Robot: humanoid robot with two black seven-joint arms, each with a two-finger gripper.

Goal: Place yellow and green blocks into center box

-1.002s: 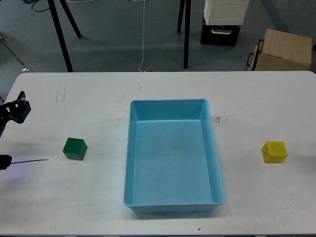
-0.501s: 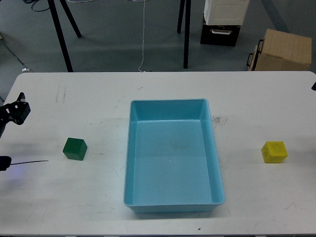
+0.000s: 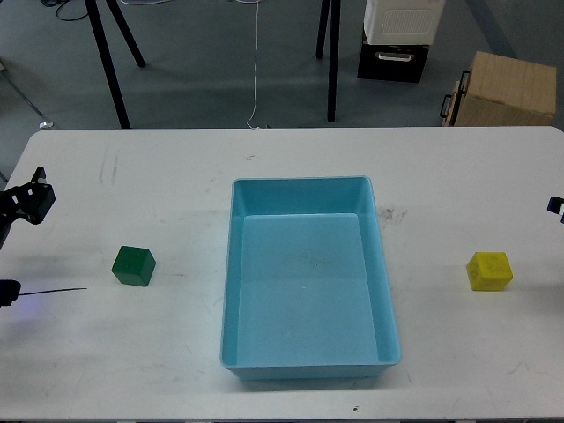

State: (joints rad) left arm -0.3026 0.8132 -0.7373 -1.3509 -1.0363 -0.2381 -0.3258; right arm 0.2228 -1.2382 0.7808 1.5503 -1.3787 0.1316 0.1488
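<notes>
A green block (image 3: 134,265) sits on the white table left of the light blue box (image 3: 308,352), which stands empty in the middle. A yellow block (image 3: 489,270) sits on the table right of the box. My left gripper (image 3: 32,197) shows as a small dark shape at the left edge, up and left of the green block and apart from it; its fingers cannot be told apart. Only a dark tip of my right gripper (image 3: 556,205) shows at the right edge, above and right of the yellow block.
The white table (image 3: 176,176) runs to the frame's sides. A thin dark wire (image 3: 53,288) lies at the left edge near the green block. Beyond the far edge stand black stand legs (image 3: 110,70), a cardboard box (image 3: 507,88) and a white-and-black case (image 3: 397,40).
My left gripper has stayed in place. A dark tip of my right gripper has come into view at the right edge and moved down toward the yellow block.
</notes>
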